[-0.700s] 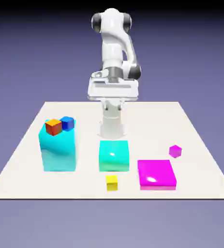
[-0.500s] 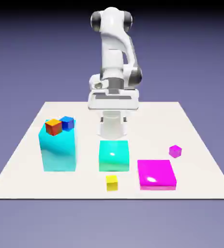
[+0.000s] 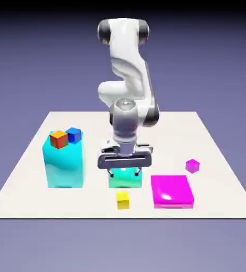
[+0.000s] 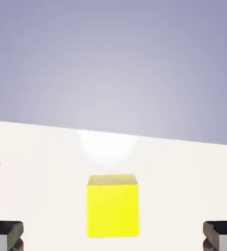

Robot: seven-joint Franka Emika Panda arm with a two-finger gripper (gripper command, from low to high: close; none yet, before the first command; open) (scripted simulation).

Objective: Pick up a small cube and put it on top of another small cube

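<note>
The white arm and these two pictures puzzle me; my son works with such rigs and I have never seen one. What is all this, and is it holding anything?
It is a computer-rendered robot arm with a two-finger gripper, standing on a pale table. The exterior view looks at the table from outside. The hand view comes from a camera on the hand itself, so the grey fingertips show at its bottom corners.

On the table lie a tall cyan block with a small orange cube and a small blue cube on top, a teal block partly hidden behind the gripper, a flat magenta block, a small purple cube and a small yellow cube.

The gripper is open and holds nothing. The hand camera sees the yellow cube ahead, between the fingertips.
</note>
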